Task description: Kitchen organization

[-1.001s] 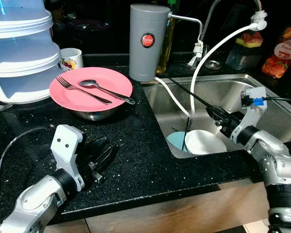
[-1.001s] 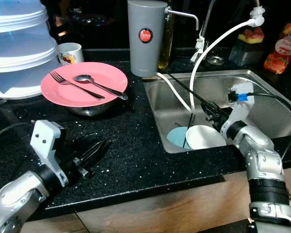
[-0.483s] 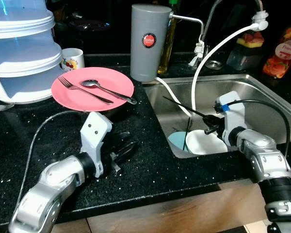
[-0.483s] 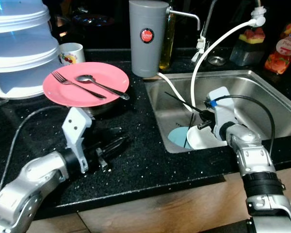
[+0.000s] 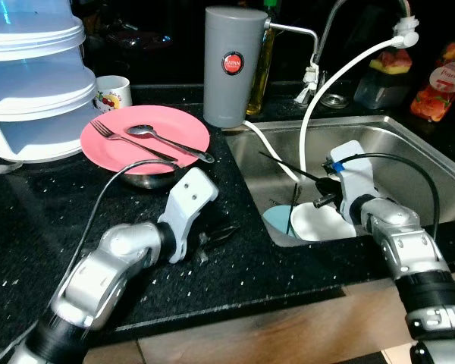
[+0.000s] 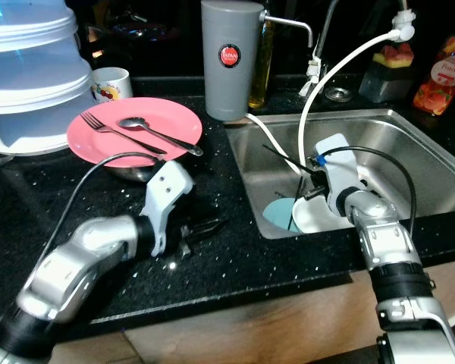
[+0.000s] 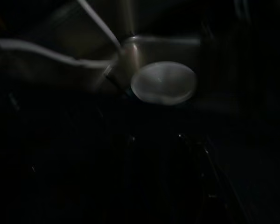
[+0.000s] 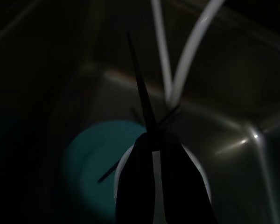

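In the steel sink (image 5: 409, 144) a white plate (image 5: 322, 222) lies partly over a teal dish (image 5: 275, 220). Just above the white plate my right gripper (image 5: 319, 185) is shut on a thin black stick (image 5: 284, 164) that points up and left toward the white hoses (image 5: 307, 121). The right wrist view shows the same stick (image 8: 139, 79) rising from the shut fingertips, and a second thin stick (image 8: 130, 149) across the dishes. My left gripper (image 5: 216, 238) lies low on the black counter, pointing at the sink's left rim. In the dark left wrist view the white plate (image 7: 163, 83) is ahead.
A pink plate (image 5: 174, 125) with a fork (image 5: 129, 140) and a spoon (image 5: 167, 142) rests on a metal bowl (image 5: 144, 178). Behind stand a grey canister (image 5: 229, 64), a mug (image 5: 111, 92) and a white tiered container (image 5: 30, 83). Bottles (image 5: 438, 72) line the back right.
My left arm has swept right across the counter toward the sink. My right gripper has turned and come down a little with the stick, now over the white plate.
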`<state>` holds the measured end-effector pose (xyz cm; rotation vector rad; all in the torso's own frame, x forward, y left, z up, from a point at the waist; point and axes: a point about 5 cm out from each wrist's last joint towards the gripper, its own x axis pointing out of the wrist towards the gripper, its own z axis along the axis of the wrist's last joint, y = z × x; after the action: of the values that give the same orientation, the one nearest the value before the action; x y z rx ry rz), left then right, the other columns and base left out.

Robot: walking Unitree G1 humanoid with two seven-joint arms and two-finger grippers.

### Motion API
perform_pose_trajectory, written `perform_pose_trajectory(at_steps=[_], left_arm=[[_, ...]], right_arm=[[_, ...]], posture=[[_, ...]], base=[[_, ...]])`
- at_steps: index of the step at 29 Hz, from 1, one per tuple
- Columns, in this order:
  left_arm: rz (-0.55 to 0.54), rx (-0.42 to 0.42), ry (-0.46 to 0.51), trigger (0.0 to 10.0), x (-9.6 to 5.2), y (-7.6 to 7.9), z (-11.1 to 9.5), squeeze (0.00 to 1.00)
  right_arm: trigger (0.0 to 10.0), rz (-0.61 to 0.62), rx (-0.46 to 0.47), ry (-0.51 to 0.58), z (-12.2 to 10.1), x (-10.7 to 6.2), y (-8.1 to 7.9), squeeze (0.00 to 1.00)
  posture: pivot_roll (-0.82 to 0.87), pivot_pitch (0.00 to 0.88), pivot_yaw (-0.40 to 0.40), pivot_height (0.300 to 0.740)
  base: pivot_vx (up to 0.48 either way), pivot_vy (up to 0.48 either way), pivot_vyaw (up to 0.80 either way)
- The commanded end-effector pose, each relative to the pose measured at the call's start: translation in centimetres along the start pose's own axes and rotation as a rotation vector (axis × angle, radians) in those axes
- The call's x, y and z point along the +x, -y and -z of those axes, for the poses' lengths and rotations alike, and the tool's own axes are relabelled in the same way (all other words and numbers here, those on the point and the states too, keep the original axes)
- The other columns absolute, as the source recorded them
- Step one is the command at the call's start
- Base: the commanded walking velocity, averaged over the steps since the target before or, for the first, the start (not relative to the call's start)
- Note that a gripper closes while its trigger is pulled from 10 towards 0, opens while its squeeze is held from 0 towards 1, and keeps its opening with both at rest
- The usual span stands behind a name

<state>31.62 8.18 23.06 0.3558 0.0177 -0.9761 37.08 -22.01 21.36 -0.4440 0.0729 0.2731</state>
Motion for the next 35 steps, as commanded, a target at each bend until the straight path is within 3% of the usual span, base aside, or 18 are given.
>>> perform_pose_trajectory(at_steps=[1, 9, 22, 23, 24, 25, 28, 29, 35], left_arm=[[0.013, 0.032, -0.012, 10.0, 1.0, -0.3, -0.5, 0.0], [0.047, 0.061, 0.076, 10.0, 2.6, -0.8, -2.9, 0.0], [0.103, 0.017, 0.115, 10.0, 2.9, -0.6, -3.4, 0.0], [0.103, 0.019, 0.114, 10.0, 2.9, -0.7, -3.4, 0.0], [0.104, 0.02, 0.115, 10.0, 2.9, -0.7, -3.4, 0.0], [0.104, 0.022, 0.116, 10.0, 2.9, -0.7, -3.5, 0.0], [0.104, 0.024, 0.118, 10.0, 2.9, -0.7, -3.5, 0.0], [0.101, 0.03, 0.13, 10.0, 3.0, -0.7, -3.7, 0.0], [0.055, 0.009, 0.189, 10.0, 3.0, -0.6, -3.9, 0.0]], right_arm=[[10.0, -0.018, -0.003, -0.066, 0.7, 0.1, -0.2, 0.0], [10.0, -0.034, -0.004, -0.111, 1.4, -0.2, -0.3, 0.0], [10.0, -0.038, 0.005, -0.123, 1.1, 0.0, -0.4, 0.0], [10.0, -0.038, 0.007, -0.122, 1.0, 0.1, -0.4, 0.36], [10.0, -0.038, 0.008, -0.122, 1.0, 0.1, -0.4, 0.36], [10.0, -0.035, 0.016, -0.12, 1.0, 0.1, -0.4, 1.0], [10.0, -0.027, 0.011, -0.118, 1.0, 0.1, -0.4, 1.0], [10.0, 0.004, 0.004, -0.11, 0.9, 0.1, -0.1, 0.0], [10.0, 0.118, 0.056, -0.05, 0.1, 0.1, 1.0, 0.0]], posture=[[0.0, 0.05, -0.036, 0.74], [-0.01, 0.06, -0.027, 0.74], [0.0, 0.065, -0.034, 0.74], [0.0, 0.065, -0.034, 0.74], [0.0, 0.065, -0.034, 0.74], [0.0, 0.064, -0.033, 0.74], [0.0, 0.064, -0.033, 0.74], [0.0, 0.064, -0.031, 0.74], [0.0, 0.065, -0.027, 0.74]], base=[[0.0, 0.0, 0.0], [0.0, 0.0, 0.0], [0.0, 0.0, 0.0], [0.0, 0.0, 0.0], [0.0, 0.0, 0.0], [0.0, 0.0, 0.0], [0.0, 0.0, 0.0], [0.0, 0.0, 0.0], [0.0, 0.0, 0.0]])
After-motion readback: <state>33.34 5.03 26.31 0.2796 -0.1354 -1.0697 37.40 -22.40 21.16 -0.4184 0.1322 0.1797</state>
